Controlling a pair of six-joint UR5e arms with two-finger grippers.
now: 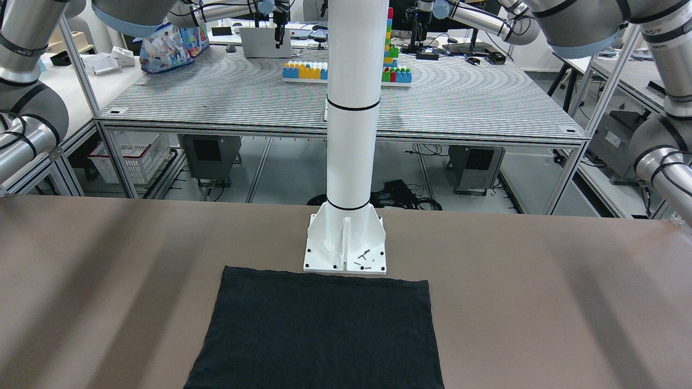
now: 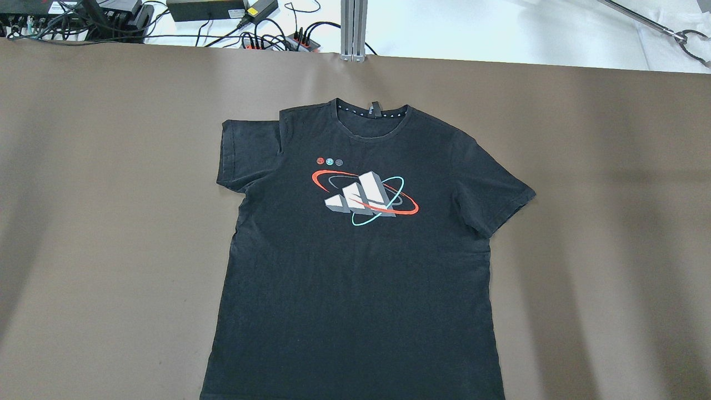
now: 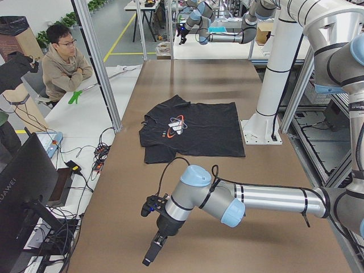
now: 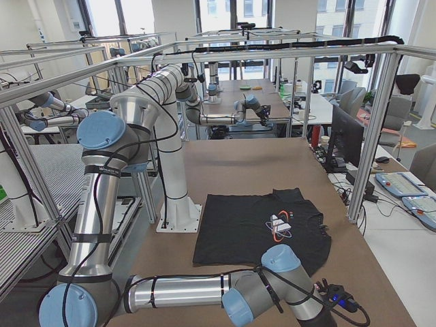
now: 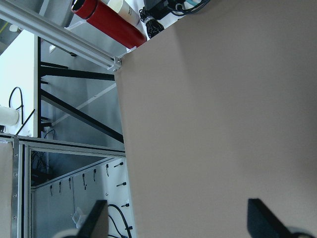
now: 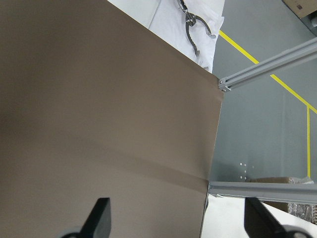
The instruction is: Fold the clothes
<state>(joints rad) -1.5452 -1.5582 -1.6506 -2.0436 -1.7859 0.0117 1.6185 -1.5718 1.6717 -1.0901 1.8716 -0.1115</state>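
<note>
The clothes are one black T-shirt lying flat and face up in the middle of the brown table. It has a white, red and teal print on the chest, and its collar points away from the robot. Its hem lies just in front of the white post's base. My left gripper hovers over bare table at the table's left end, far from the shirt. In the left wrist view my left gripper is open and holds nothing. My right gripper is also open, over bare table near the right end.
The white post rises at the robot's side of the table. Cables and power bricks lie past the far edge. A person sits beyond that edge, near a monitor. A grabber tool lies off the far right corner.
</note>
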